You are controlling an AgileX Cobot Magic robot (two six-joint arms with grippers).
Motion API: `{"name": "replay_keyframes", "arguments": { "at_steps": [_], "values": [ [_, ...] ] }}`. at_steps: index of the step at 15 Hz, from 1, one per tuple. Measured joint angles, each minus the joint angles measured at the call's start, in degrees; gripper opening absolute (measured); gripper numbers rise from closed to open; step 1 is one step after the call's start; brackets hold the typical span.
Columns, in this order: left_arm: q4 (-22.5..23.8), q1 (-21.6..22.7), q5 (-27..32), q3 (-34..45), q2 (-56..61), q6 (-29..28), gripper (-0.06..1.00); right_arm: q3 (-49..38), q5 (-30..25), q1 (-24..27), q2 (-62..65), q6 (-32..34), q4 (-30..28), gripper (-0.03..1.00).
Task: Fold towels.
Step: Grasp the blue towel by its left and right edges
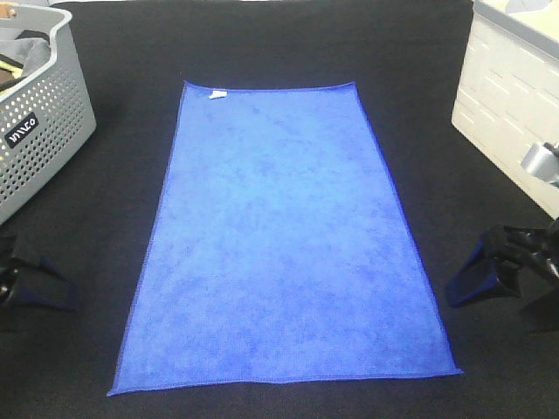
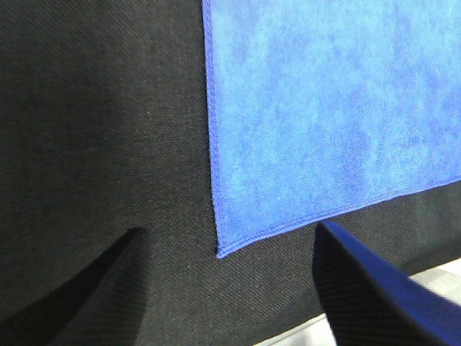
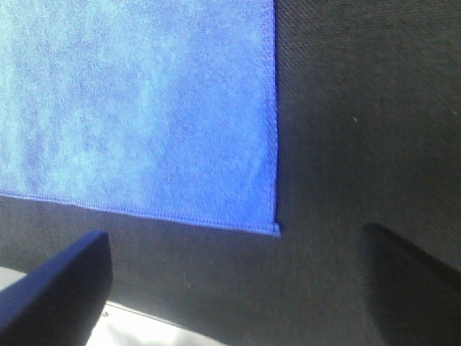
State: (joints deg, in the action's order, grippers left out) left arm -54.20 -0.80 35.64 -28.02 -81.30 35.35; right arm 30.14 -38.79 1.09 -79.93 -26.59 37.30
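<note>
Left pincer (image 1: 33,281) sits low at the near-left of the bench (image 1: 262,44). Its jaws are spread, nothing btwn them. In the wrist view the left pincer (image 2: 229,238) has the towel's near-left corner just ahead of the gap, not touching either finger.

Right pincer (image 1: 500,272) is at the near-right, jaws wide apart, empty. In its wrist view the right pincer (image 3: 236,238) is lined up w/ the near-right corner in the same way, w/ bare black cloth btwn corner and fingers. Both pincers are off to the sides of the towel, clear of its long edges.

Royal-blue microfibre towel (image 1: 284,244) lies flat and fully spread mid-bench, one layer, long side running away from the robot, darker stitched hem all round. Small white tag (image 1: 217,93) is at the far-left corner.

Grey perforated laundry basket (image 1: 44,122) is at far left, apart from the towel. White crate (image 1: 511,96) is at far right, also apart.
</note>
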Motion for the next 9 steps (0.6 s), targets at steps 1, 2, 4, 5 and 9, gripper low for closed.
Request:
{"name": "replay_keyframes", "arguments": {
  "at_steps": [1, 2, 4, 5, 9],
  "values": [
    [-2.8, 0.0, -0.4, 0.0, -2.7, 2.6, 0.62, 0.0, 1.1, 0.0, -1.7, -1.5, 1.9, 0.86],
    [-5.7, 0.0, -1.0, 0.0, -5.4, 5.3, 0.62, 0.0, 2.1, 0.0, -3.5, -3.0, 3.6, 0.85],
    [-8.7, 0.0, -1.6, 0.0, -8.0, 7.8, 0.62, 0.0, 3.0, 0.0, -5.3, -5.0, 5.4, 0.85],
    [-12.1, 0.0, -1.7, -0.1, -10.4, 10.9, 0.62, 0.1, 3.9, 0.0, -7.0, -6.9, 7.0, 0.85],
    [-27.6, 0.0, -1.9, 0.0, -21.2, 27.6, 0.62, 0.1, 6.6, 0.0, -16.4, -14.3, 13.9, 0.81]
  ]
}}
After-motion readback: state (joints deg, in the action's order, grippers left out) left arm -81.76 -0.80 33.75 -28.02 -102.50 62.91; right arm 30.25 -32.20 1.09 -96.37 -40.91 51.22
